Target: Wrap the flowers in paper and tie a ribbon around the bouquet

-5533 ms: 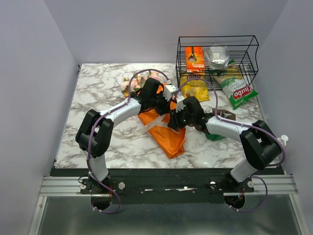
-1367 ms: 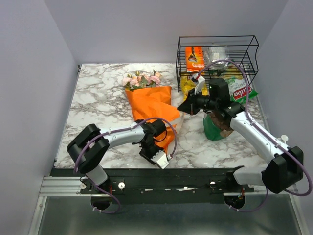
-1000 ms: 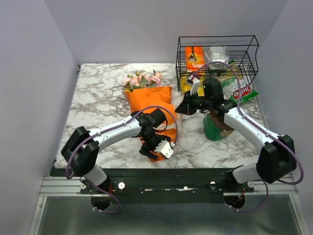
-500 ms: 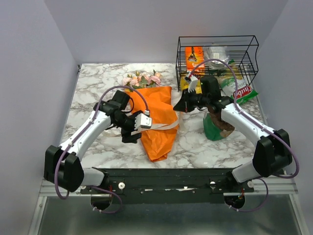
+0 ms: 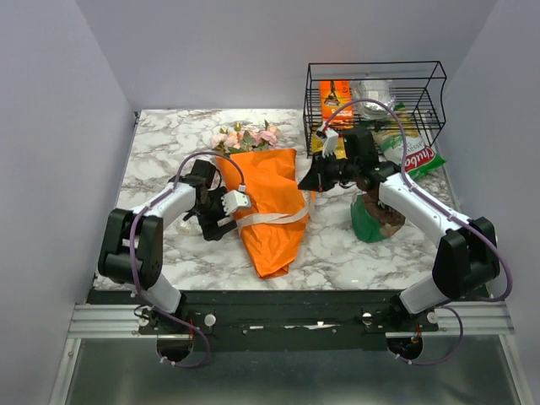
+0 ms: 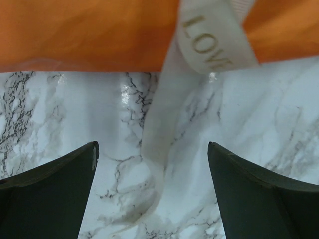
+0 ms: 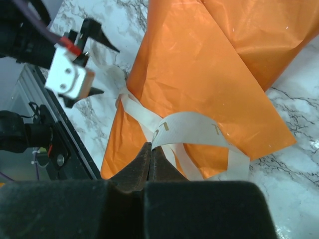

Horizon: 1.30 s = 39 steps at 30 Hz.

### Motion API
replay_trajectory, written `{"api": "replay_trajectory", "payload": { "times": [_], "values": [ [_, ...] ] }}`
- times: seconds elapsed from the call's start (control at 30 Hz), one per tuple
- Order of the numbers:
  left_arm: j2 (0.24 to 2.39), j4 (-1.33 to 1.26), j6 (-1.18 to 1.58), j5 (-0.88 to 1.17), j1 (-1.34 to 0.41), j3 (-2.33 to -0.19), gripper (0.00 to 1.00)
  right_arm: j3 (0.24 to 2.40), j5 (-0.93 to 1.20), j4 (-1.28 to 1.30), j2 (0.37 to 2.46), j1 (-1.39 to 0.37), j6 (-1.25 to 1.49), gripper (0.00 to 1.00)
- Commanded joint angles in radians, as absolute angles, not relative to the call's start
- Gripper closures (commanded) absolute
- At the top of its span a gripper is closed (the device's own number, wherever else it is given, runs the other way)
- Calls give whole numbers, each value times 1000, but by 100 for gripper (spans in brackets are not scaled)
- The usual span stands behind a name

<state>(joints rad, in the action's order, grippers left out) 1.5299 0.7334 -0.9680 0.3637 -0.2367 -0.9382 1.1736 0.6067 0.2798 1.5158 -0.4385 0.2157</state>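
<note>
Orange paper (image 5: 270,190) lies as a cone on the marble table (image 5: 160,152), narrow tip nearest the arm bases. Ribbon (image 5: 272,218) crosses the paper at mid-length, with one tail flat on the marble off the paper's left edge. Left gripper (image 5: 224,216) sits just left of the paper, jaws spread wide, with the ribbon tail between them and touching neither. Right gripper (image 5: 309,183) is at the paper's right edge, jaws pressed together, pinching a ribbon loop. Flowers (image 5: 245,137) poke out of the paper's far end. Wire basket (image 5: 371,63) stands far right of the paper.
</note>
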Motion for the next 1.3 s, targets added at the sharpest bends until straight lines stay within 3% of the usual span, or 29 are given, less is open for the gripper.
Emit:
{"api": "replay_trajectory", "payload": {
  "times": [0.0,0.13,0.23,0.27,0.33,0.37,0.4,0.43,0.83,1.27],
  "values": [
    [1614,722,-955,337,-232,-954,1,1201,624,298,1529,-437,175,100],
    [1591,655,-1003,338,-241,-887,2,1218,626,298,1531,-437,153,100],
    [1660,641,-959,267,-249,-908,24,1233,617,310,1531,-436,140,100],
    [1684,638,-959,252,-249,-907,38,1233,614,310,1528,-436,140,99],
    [1687,617,-976,189,-247,-873,56,1241,611,310,1525,-433,143,100],
    [1677,601,-986,173,-244,-859,80,1244,612,311,1522,-431,149,100],
    [1671,598,-994,157,-229,-844,94,1246,609,313,1517,-430,152,100],
    [1663,592,-986,150,-215,-844,100,1249,598,311,1514,-426,156,100],
    [1595,518,-818,156,21,-992,100,1134,441,344,1431,-391,107,100],
    [1520,419,-903,143,250,-980,100,948,212,391,1238,-289,152,100]
  ]
}}
